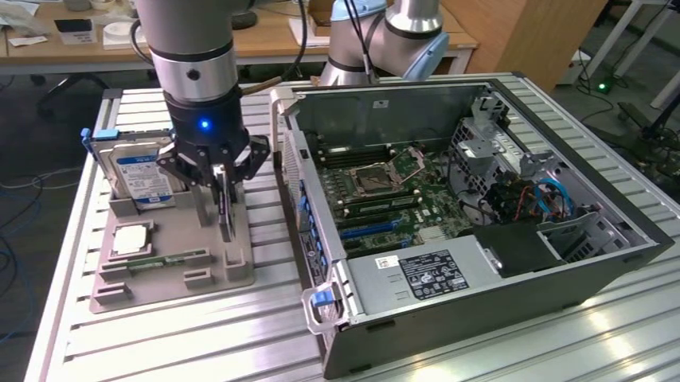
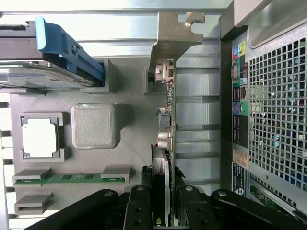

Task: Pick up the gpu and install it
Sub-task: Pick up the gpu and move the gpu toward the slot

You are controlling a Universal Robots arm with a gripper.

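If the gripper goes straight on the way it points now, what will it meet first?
The gripper clasps the gpu, which stands on edge; going further, the card would likely press into the grey parts tray below. Whether its lower edge touches the tray now, I cannot tell.

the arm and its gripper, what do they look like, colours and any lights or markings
The arm is a thick silver-grey tube ending in a black wrist collar with a round cap. The gripper below it is black, with a small blue light glowing on its body. Its jaws are hinged black link bars with round pivot pins, glossy in the wrist view.
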